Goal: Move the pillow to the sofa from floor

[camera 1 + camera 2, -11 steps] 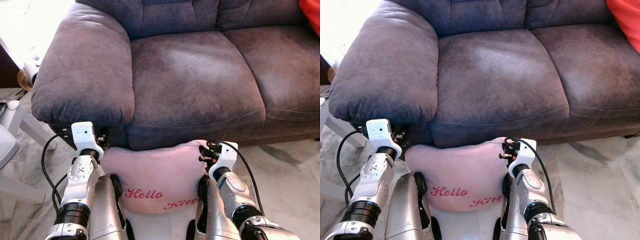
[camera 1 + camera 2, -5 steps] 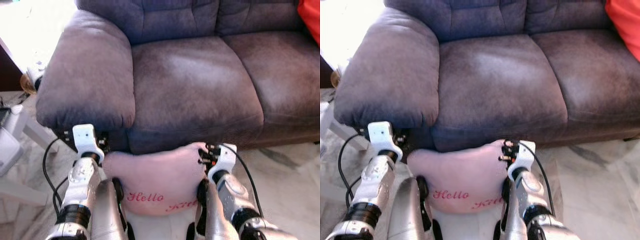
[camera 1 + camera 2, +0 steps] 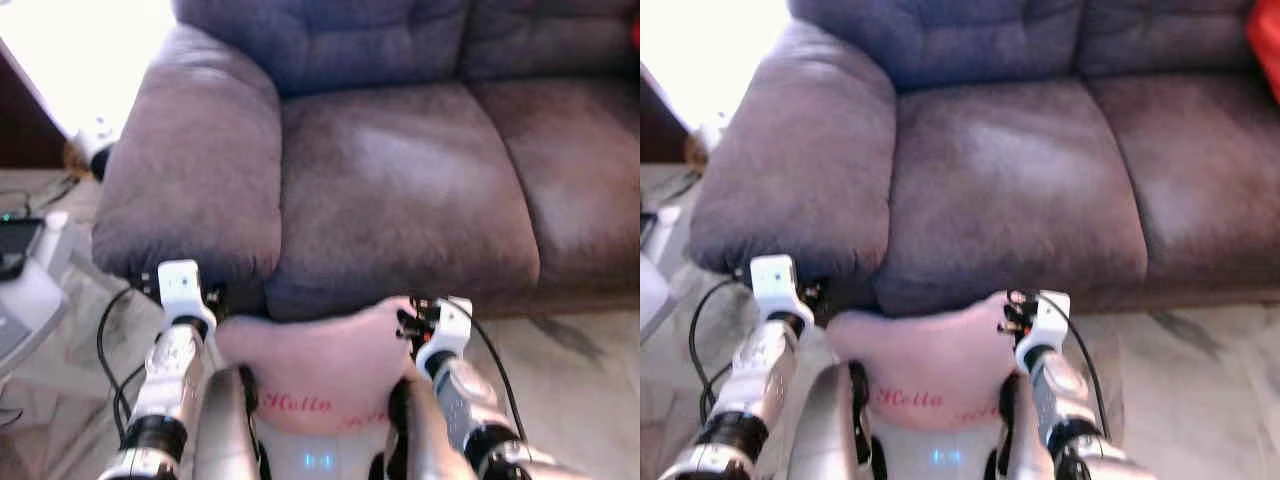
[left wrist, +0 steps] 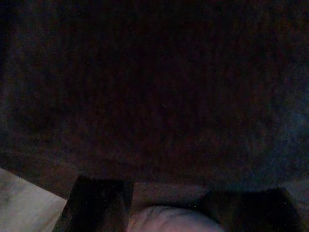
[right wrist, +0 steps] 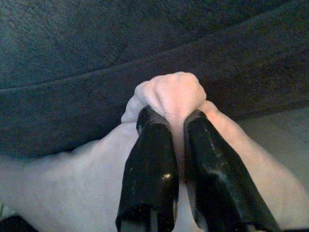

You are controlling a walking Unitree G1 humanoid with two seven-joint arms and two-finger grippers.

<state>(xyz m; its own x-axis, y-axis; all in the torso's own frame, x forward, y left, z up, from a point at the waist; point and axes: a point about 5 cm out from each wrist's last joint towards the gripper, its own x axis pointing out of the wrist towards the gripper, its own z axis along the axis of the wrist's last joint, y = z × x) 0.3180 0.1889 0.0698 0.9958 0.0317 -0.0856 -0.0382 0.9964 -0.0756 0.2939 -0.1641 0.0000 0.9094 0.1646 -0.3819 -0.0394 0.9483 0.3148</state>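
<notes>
Your head views were blurred, and the pillow's (image 3: 310,360) lower half was hidden behind the robot's arms and chest, its red lettering barely readable. The left wrist view was nearly black: you could make out two dark fingers (image 4: 99,203) with a pale bulge of pillow between them, so whether the left gripper (image 4: 169,205) was clamped I could not tell. Your right gripper (image 5: 174,159) was closed almost fully, its fingers (image 5: 149,169) pinching a bunched pink corner. The pillow hung between both arms, long axis running 9 to 3 o'clock, its top edge toward the sofa (image 3: 400,180) at 12, lettered face up toward the camera. It sat just in front of the seat cushion's front edge, off the floor (image 3: 580,370), not yet on the seat. Compared with a second ago, the sofa had slid down and right in your view and the pillow's top edge sat lower, so the camera had moved; the grip looked unchanged.
</notes>
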